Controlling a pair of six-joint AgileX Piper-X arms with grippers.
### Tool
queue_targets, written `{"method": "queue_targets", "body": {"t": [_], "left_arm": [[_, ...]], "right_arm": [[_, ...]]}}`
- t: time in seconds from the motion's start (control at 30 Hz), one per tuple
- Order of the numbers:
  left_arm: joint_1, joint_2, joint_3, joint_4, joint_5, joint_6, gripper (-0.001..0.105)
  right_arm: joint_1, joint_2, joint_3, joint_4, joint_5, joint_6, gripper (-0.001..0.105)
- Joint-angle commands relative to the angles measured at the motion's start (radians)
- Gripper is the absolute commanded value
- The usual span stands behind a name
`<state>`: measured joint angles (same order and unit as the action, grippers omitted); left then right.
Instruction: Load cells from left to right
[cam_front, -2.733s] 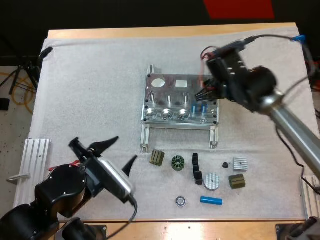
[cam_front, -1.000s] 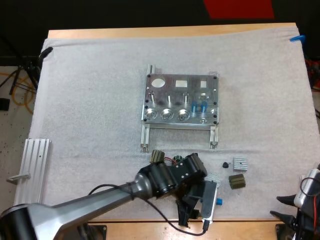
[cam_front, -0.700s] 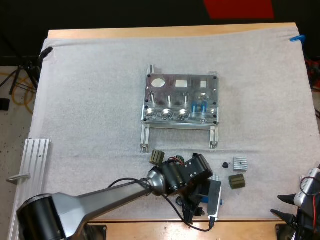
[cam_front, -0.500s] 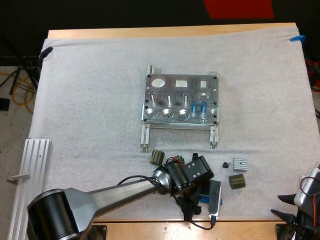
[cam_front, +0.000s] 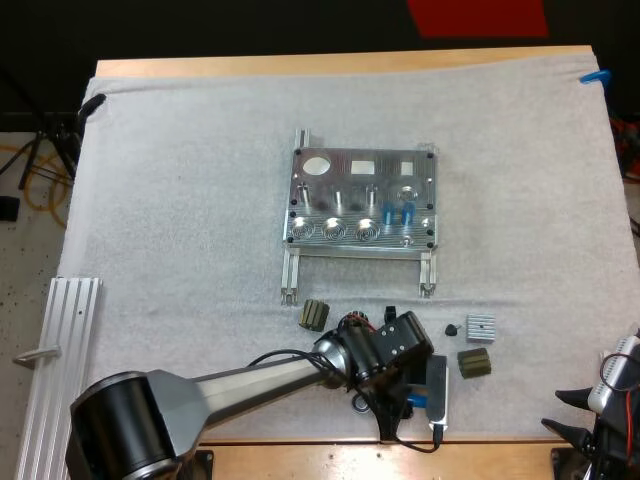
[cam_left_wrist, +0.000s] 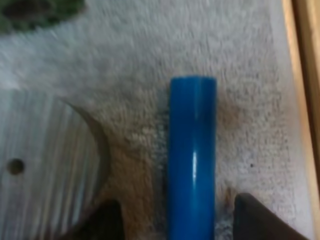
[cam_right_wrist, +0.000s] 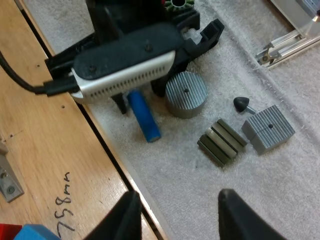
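With the left claw spread open astride the smooth bright blue cylinder, beside the wooden counter edge: likely to roll away if pinched off-centre.

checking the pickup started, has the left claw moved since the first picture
Yes: the left claw swung rightward, from left of the grey metal fixture to in front of its right half, straddling the loose bright blue cylinder.

One blue cell lies flat on the white mat, near the table edge. Two more cells stand upright in the metal fixture, right of centre.
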<state>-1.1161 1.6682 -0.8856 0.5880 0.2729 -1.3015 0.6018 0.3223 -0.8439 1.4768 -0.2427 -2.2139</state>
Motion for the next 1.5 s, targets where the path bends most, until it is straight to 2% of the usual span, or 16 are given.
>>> {"method": "queue_targets", "body": {"t": [0.0, 0.13, 0.2, 0.27, 0.3, 0.37, 0.53, 0.6, 0.63, 0.67, 0.83, 0.9, 1.13, 1.17, 1.27, 1.47], "left_arm": [[-0.014, 0.005, -0.005, 0.012, -0.016, -0.009, 0.048], [-0.057, 0.010, -0.005, 0.011, -0.042, -0.006, 0.047], [-0.074, 0.010, -0.005, 0.010, -0.079, 0.001, 0.043], [-0.098, 0.010, -0.005, 0.010, -0.142, 0.002, 0.026], [-0.102, 0.010, -0.005, 0.010, -0.150, 0.002, 0.020], [-0.109, 0.010, -0.005, 0.010, -0.151, 0.002, 0.000], [-0.106, 0.010, -0.023, 0.064, -0.183, 0.004, 0.000], [-0.106, -0.002, -0.042, 0.108, -0.228, 0.016, 0.000], [-0.102, -0.020, -0.050, 0.129, -0.241, 0.027, 0.000], [-0.092, -0.050, -0.052, 0.134, -0.251, 0.027, 0.000], [-0.030, -0.210, -0.051, 0.147, -0.256, 0.027, 0.000], [0.006, -0.284, -0.051, 0.156, -0.256, 0.027, 0.000], [0.118, -0.554, -0.051, 0.179, -0.262, 0.033, 0.000], [0.119, -0.564, -0.051, 0.180, -0.262, 0.036, 0.000], [0.125, -0.629, -0.051, 0.201, -0.262, 0.054, 0.000], [0.125, -0.658, -0.051, 0.220, -0.262, 0.054, 0.000]], "right_arm": [[-0.003, -0.002, -0.003, -0.002, 0.000, -0.004, 0.036], [-0.003, -0.002, -0.003, -0.002, 0.000, -0.004, 0.036], [-0.003, -0.002, -0.003, -0.002, 0.000, -0.004, 0.036], [-0.003, -0.002, -0.003, -0.002, 0.000, -0.004, 0.036], [-0.003, -0.002, -0.003, -0.002, 0.000, -0.004, 0.036], [-0.003, -0.002, -0.003, -0.006, 0.000, -0.004, 0.036], [-0.003, -0.002, -0.003, -0.009, 0.004, 0.006, 0.036], [-0.003, -0.002, -0.003, -0.036, 0.013, 0.110, 0.036], [-0.003, 0.005, -0.003, -0.077, 0.034, 0.258, 0.037], [-0.003, 0.013, -0.003, -0.114, 0.043, 0.358, 0.037], [-0.003, 0.049, -0.003, -0.194, 0.037, 0.478, 0.055], [-0.003, 0.073, -0.003, -0.210, 0.032, 0.514, 0.056], [-0.003, 0.214, -0.003, -0.336, -0.153, 0.620, 0.049], [-0.003, 0.219, -0.003, -0.343, -0.153, 0.622, 0.049], [-0.003, 0.318, -0.003, -0.502, -0.290, 0.676, 0.048], [-0.003, 0.458, -0.003, -0.676, -0.463, 0.729, 0.048]]}}
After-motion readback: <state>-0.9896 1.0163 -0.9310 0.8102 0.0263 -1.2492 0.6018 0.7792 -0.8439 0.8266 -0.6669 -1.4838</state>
